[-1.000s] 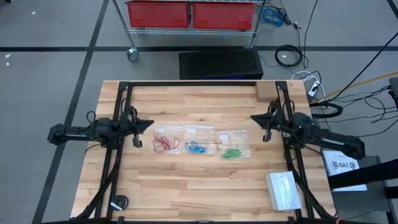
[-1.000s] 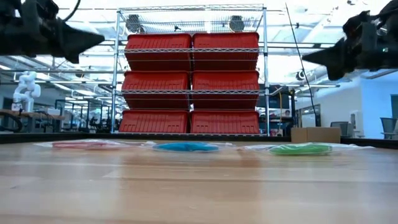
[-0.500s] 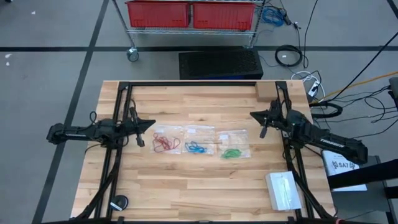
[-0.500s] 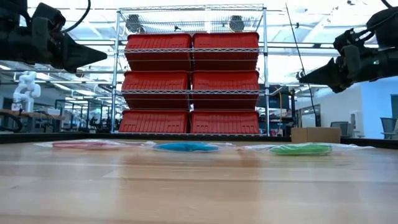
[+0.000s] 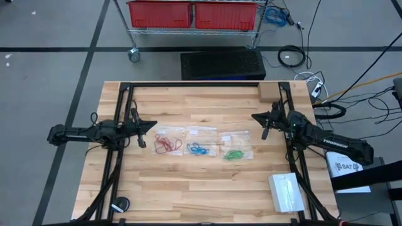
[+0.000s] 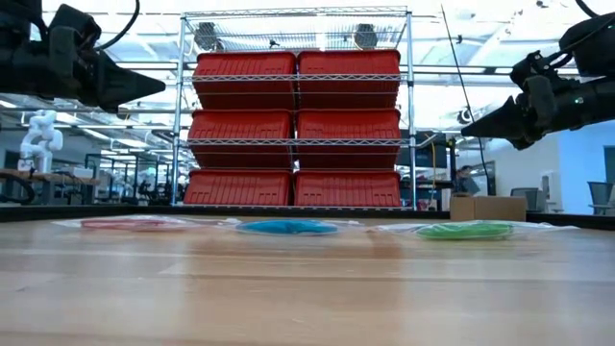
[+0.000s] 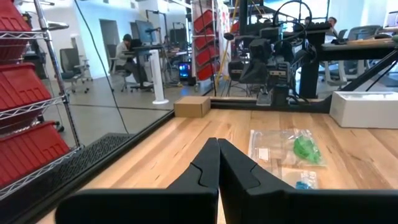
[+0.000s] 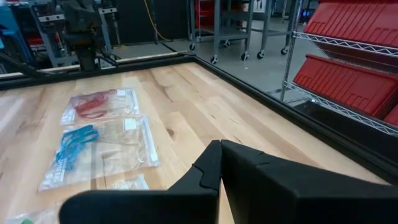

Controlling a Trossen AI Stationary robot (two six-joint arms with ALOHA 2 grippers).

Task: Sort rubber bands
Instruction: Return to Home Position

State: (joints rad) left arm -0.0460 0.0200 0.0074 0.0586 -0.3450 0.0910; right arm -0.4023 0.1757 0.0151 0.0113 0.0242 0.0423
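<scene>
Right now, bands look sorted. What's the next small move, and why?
Likely retract both arms to rest. The red bands, blue bands and green bands each lie in their own clear bag, in a row; the left claw and right claw are shut, empty and raised at either side, so nothing seems left to grasp.

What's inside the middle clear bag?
Only the blue rubber bands, a small tangle showing through the middle clear bag. Whether its zip is sealed cannot be told.
</scene>
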